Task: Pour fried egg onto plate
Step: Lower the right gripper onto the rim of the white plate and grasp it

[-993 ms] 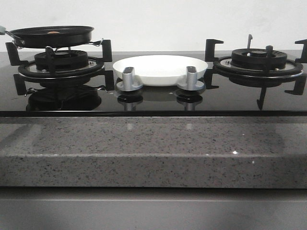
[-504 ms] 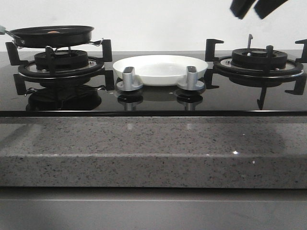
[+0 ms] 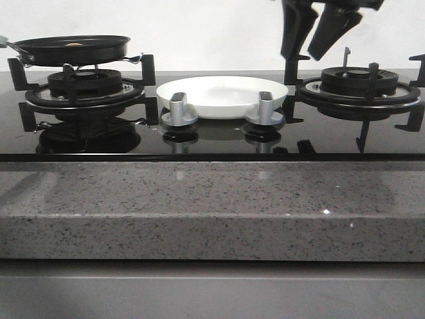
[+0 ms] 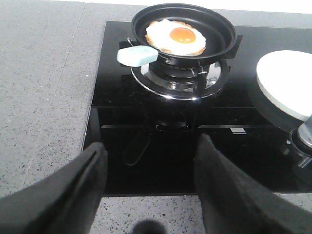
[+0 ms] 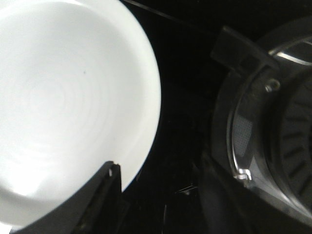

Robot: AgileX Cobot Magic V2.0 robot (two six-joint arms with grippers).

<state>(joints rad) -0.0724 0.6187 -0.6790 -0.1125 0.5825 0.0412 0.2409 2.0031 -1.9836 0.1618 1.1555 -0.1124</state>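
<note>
The fried egg (image 4: 176, 36), white with an orange yolk, lies in the black frying pan (image 4: 219, 29) on the left burner. The pan's pale green handle (image 4: 137, 55) points to the left. My left gripper (image 4: 151, 156) is open and empty over the hob's front edge, well short of the pan. The white plate (image 3: 222, 95) sits mid-hob and holds nothing. My right gripper (image 3: 301, 56) is open and empty, hanging above the gap between the plate's right rim and the right burner. The right wrist view shows the plate (image 5: 63, 97) beside its fingers (image 5: 105, 187).
Two silver knobs (image 3: 178, 109) (image 3: 264, 108) stand in front of the plate. The right burner (image 3: 358, 83) with raised black pan supports is just right of my right gripper. The pan (image 3: 70, 50) sits on the left burner (image 3: 86, 86). A grey speckled counter (image 3: 212, 206) runs along the front.
My right gripper has come down and leftward from the top right corner to just above the plate's right edge. The pan, egg and plate have not moved.
</note>
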